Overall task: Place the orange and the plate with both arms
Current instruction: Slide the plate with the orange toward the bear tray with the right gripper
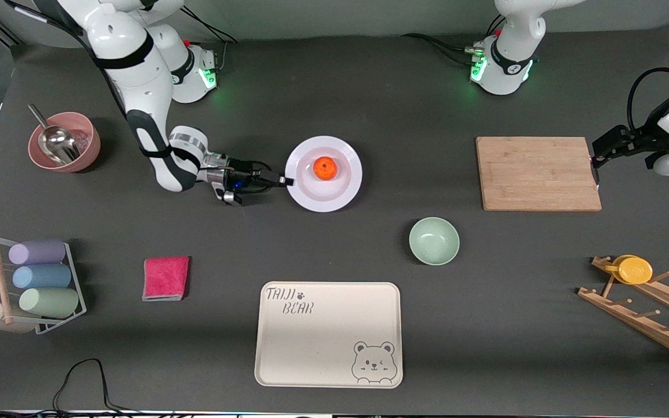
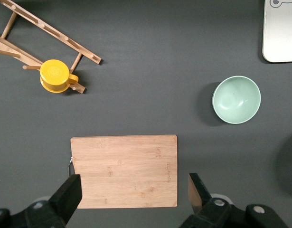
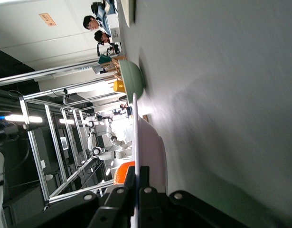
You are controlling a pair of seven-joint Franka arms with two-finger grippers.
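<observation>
The white plate (image 1: 323,173) is held up above the dark table with the orange (image 1: 324,168) in its middle. My right gripper (image 1: 286,181) is shut on the plate's rim at the side toward the right arm's end of the table. In the right wrist view the fingers pinch the thin plate rim (image 3: 136,142), and the orange (image 3: 123,172) shows just past them. My left gripper (image 1: 594,161) is open and empty, up over the edge of the wooden cutting board (image 1: 537,173). In the left wrist view its fingers (image 2: 67,197) straddle the board (image 2: 124,171).
A pale green bowl (image 1: 434,240) sits nearer the front camera than the plate, and a beige bear tray (image 1: 328,333) nearer still. A pink bowl with a scoop (image 1: 63,141), a pink cloth (image 1: 166,278), a cup rack (image 1: 32,284) and a wooden rack with a yellow mug (image 1: 635,269) stand around.
</observation>
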